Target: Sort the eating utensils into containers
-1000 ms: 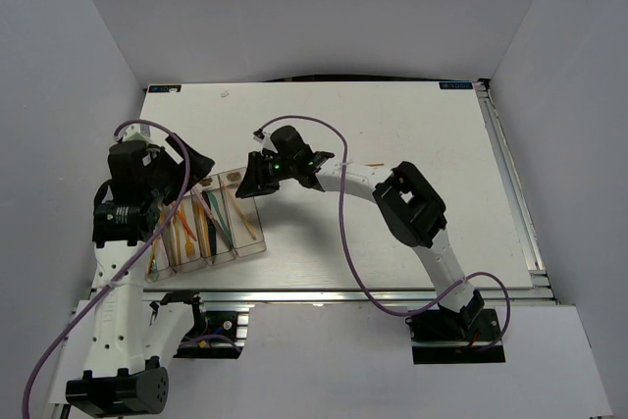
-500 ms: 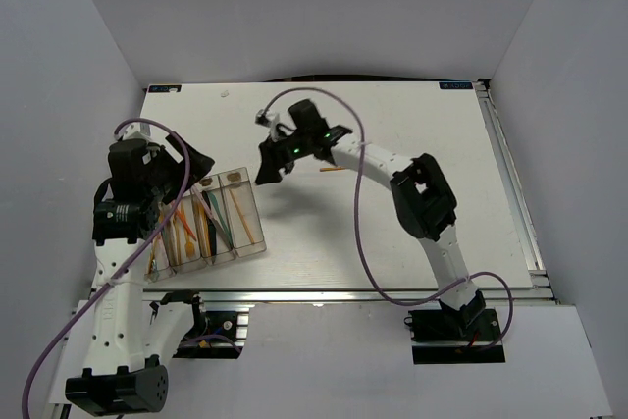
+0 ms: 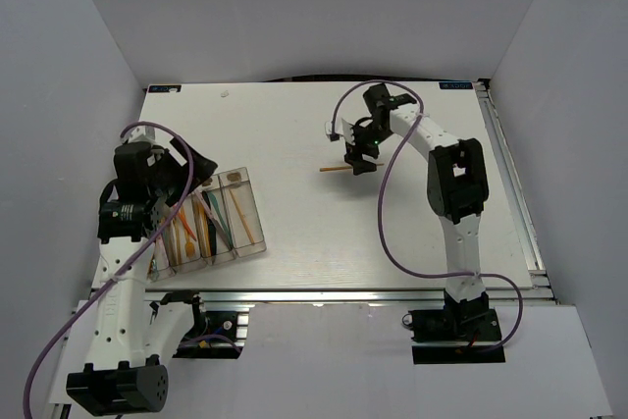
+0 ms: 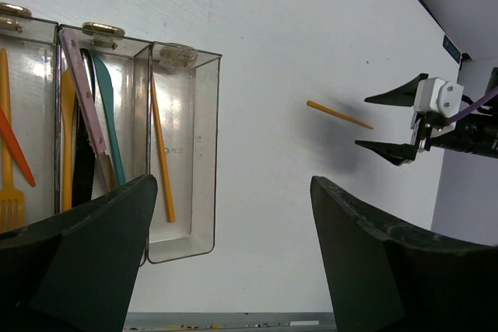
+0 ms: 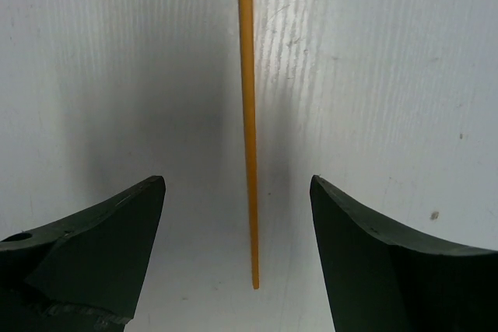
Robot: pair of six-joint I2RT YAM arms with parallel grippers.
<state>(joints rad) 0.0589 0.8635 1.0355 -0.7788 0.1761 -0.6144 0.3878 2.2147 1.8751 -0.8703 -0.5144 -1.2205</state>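
The containers (image 3: 257, 238) are joined clear bins at the near left, holding several eating utensils. In the left wrist view the right-hand bin (image 4: 217, 153) holds one orange stick (image 4: 160, 153), and the bin beside it holds a teal piece (image 4: 109, 126) and a pale knife (image 4: 84, 103). A loose orange stick (image 3: 334, 169) lies on the table at centre. My right gripper (image 3: 355, 156) hangs over its right end, open; the stick (image 5: 249, 138) runs between the fingers of the right gripper (image 5: 236, 184), untouched. My left gripper (image 3: 196, 166) is open and empty above the bins' far end, with the left gripper's (image 4: 233, 184) fingers spread wide.
The white table (image 3: 392, 233) has a metal rail (image 3: 510, 183) along its right edge and another along the near edge. Grey walls close in three sides. An orange fork (image 4: 8, 184) lies in a bin further left. Purple cables loop over both arms.
My right arm has swung from the bins out to the loose stick at centre, and its jaws have opened wide. The left arm has barely moved.
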